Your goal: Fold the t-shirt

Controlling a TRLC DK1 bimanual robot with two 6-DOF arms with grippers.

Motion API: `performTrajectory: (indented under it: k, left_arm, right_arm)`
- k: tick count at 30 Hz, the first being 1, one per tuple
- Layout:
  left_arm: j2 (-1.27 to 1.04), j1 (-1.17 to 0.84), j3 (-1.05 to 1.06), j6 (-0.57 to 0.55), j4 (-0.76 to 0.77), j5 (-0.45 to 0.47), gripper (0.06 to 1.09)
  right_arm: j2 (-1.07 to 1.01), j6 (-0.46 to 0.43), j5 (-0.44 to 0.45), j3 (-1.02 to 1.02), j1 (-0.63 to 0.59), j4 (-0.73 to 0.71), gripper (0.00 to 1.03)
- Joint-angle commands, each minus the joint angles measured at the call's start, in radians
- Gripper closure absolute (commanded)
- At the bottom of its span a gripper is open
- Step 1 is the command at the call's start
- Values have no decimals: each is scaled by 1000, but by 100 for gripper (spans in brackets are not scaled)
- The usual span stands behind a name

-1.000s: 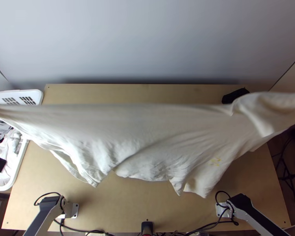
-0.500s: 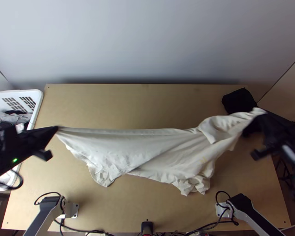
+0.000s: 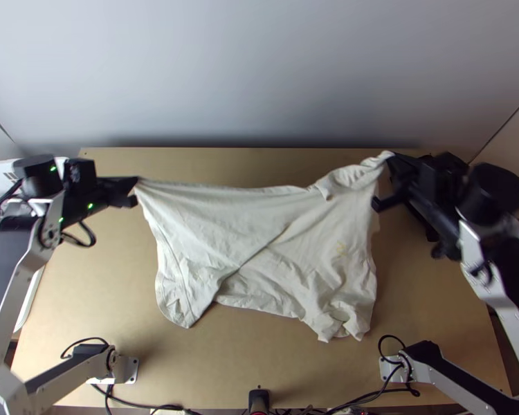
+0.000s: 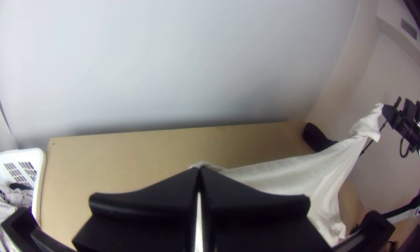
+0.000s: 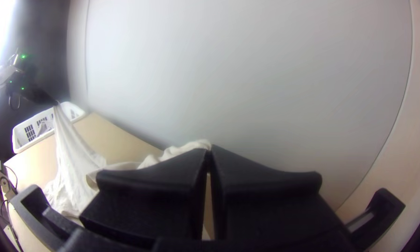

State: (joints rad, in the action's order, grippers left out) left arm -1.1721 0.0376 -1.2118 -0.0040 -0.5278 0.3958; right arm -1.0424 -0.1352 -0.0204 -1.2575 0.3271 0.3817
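- Two ends of one stretched edge set the axis here: the t-shirt (image 3: pixel 211 221) spans from the left gripper (image 3: pixel 136 182) to the right gripper (image 3: pixel 389 158), running roughly along the far edge of the table (image 3: pixel 190 373).
- Left jaws: closed together, a pinch of cloth showing at their tips, above the table's left part.
- Right jaws: closed too, with a gathered, twisted bit of cloth between the tips, above the table's right part.
- From both jaws the body of the shirt slopes toward the table's near edge, where its loose lower side seems to rest on the wood, wrinkled; a slanting overlap crosses its middle.
- Each arm is nearer its own end, so neither should need to cross the table's middle.
- Next, as I judge it, the held edge wants laying down toward the table's far edge, keeping the cloth drawn out between the jaws; folding proper has yet to begin.
- Bunching at the right end could set down as a lump, and uneven lowering might skew that edge against the table's.
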Motion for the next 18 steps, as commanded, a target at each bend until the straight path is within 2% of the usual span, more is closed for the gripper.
performTrajectory:
  k: [1,7,18]
  left_arm:
    - [-251,-16,-17,-2,262,-106,105]
    - [-463,-41,-103,7,407,-202,105]
    - [-821,-70,-341,44,453,-275,105]
  right_arm:
    - [-225,-6,-52,29,-85,-176,100]
    - [-446,-37,-58,-31,-115,-268,100]
    - [-821,-58,-58,-257,-166,-297,100]
